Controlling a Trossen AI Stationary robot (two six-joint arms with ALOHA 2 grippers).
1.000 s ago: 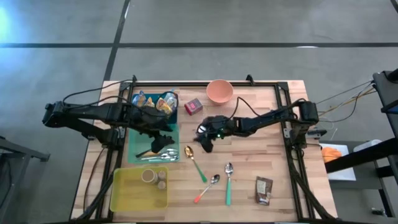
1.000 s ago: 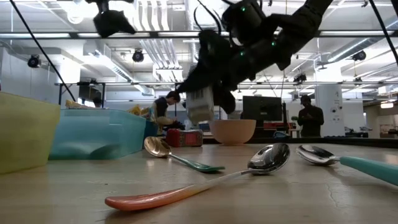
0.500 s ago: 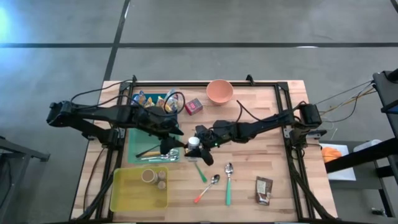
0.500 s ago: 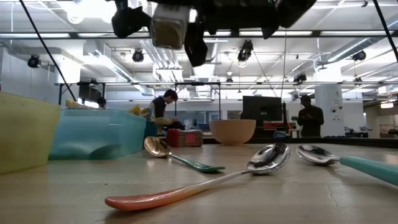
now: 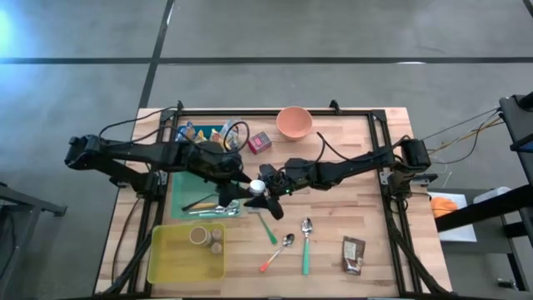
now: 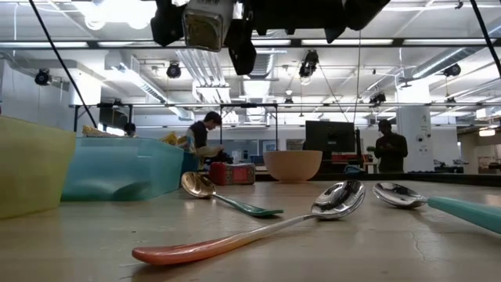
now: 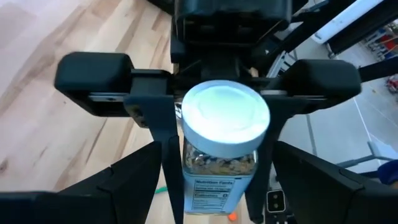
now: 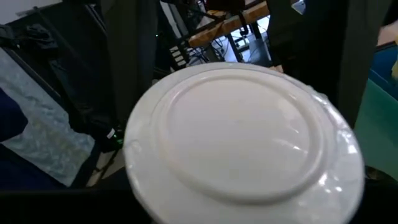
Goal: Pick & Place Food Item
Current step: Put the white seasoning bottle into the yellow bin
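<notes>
A clear jar (image 7: 217,163) with a white lid (image 8: 242,134) and a nutrition label hangs high over the table's middle, right of the teal bin (image 5: 190,185). My right gripper (image 5: 265,189) reaches in from the table's right and is shut on it. Facing it from the left, my left gripper (image 5: 236,191) is open. Its two fingers (image 7: 127,186) stand wide apart, one on either side of the jar's lower part, and I see no touch. The low view shows the jar (image 6: 205,25) from below, well clear of the table. My right gripper pinches the jar's glass sides (image 7: 186,155) just under the lid, one finger on each side. The fingers come in about level from the table's right. The jar is lifted clear of the table, roughly upright, lid on top.
The teal bin holds cutlery; the blue bin behind it holds snack packs. A yellow bin (image 5: 166,258) at the near left holds small jars. A pink bowl (image 5: 294,122) and a red box (image 5: 259,142) stand at the far side. Three spoons (image 5: 305,242) and a brown packet (image 5: 353,254) lie near the front.
My right gripper has risen from low over the table, carrying the jar up and toward the left, nearer my left gripper, and has tipped closer to level. My left gripper has moved toward the table's right to face the jar. In the last half second my right gripper has kept nearly still, while my left is still moving slowly.
</notes>
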